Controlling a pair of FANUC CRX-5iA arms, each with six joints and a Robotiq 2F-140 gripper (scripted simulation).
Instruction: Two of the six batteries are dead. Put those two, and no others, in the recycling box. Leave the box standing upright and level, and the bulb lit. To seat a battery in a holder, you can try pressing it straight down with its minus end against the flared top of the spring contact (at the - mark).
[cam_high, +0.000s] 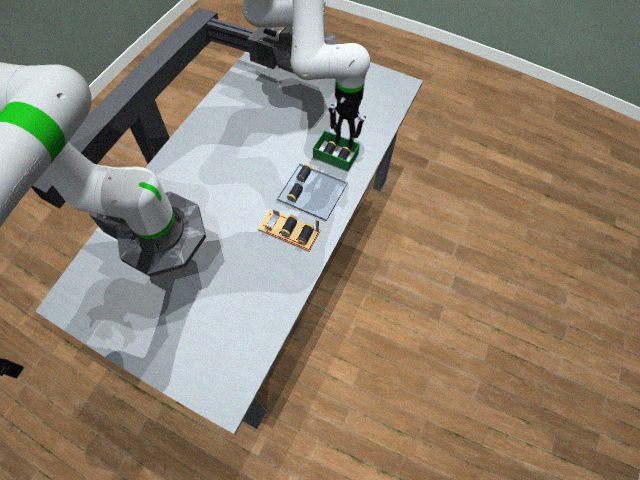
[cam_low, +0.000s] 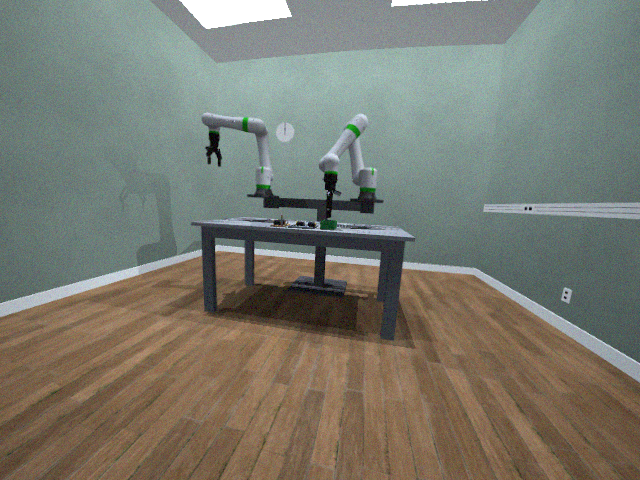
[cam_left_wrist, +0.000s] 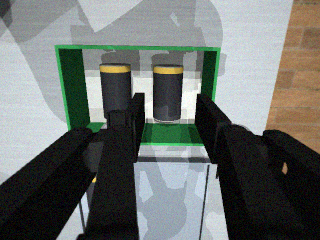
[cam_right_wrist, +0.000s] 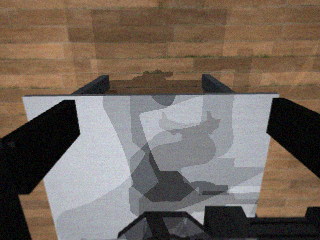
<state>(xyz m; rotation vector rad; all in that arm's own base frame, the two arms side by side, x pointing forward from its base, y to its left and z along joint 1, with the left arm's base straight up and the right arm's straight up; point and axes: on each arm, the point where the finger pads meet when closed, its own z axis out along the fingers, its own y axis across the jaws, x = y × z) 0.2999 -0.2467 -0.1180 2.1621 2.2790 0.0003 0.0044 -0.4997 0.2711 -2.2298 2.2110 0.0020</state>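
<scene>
The green recycling box (cam_high: 333, 162) (cam_left_wrist: 137, 48) (cam_low: 328, 225) stands upright. Two dark batteries with yellow bands lie side by side in it, one battery (cam_left_wrist: 116, 92) on the left and another battery (cam_left_wrist: 167, 95) on the right in the left wrist view. My left gripper (cam_high: 344, 143) (cam_left_wrist: 170, 108) is partly open and empty, just above the right one. Two more batteries (cam_high: 304, 172) (cam_high: 295, 192) lie on the tray (cam_high: 320, 198). The holder board (cam_high: 264, 227) carries two batteries (cam_high: 288, 226) (cam_high: 306, 234); its end bay looks empty. Whether the bulb is lit cannot be told. My right gripper (cam_low: 214, 164) (cam_right_wrist: 173, 116) is open and empty.
The box, tray and holder board stand in a row near one long edge of the grey table (cam_high: 242, 330). A small dark post (cam_high: 317, 225) rises at the end of the board. The right gripper hangs high, beyond the table's far end from the box.
</scene>
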